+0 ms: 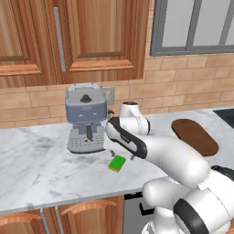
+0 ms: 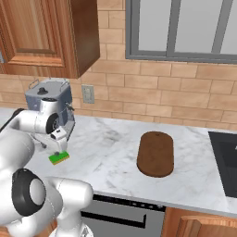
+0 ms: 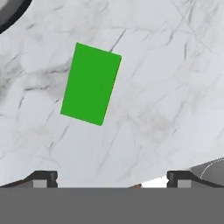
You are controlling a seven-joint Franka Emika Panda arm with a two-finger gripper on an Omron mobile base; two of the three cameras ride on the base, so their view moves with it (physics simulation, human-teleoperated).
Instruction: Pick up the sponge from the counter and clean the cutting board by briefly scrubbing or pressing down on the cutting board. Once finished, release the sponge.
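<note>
1. Hand view: sponge point(image 3: 90, 83) lies flat on the tabletop point(image 3: 166, 87), upper left of frame, untouched.
2. Jaws stand wide apart above it, ready to straddle it.
3. Cutting board point(image 2: 156, 153) waits well apart, right of centre in the right base view.

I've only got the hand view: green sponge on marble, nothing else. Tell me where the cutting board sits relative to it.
Observer: The cutting board lies flat on the counter, well off to the sponge's right in both base views, with bare marble between them.
Operator: Give me what's next to the sponge.
Observer: A grey coffee machine stands just behind it, near the brick wall.
Operator: Report the gripper.
Observer: The gripper hangs open just above the sponge, holding nothing.
Operator: Say what's beyond the board.
Observer: A dark cooktop sits at the counter's far right.
</note>
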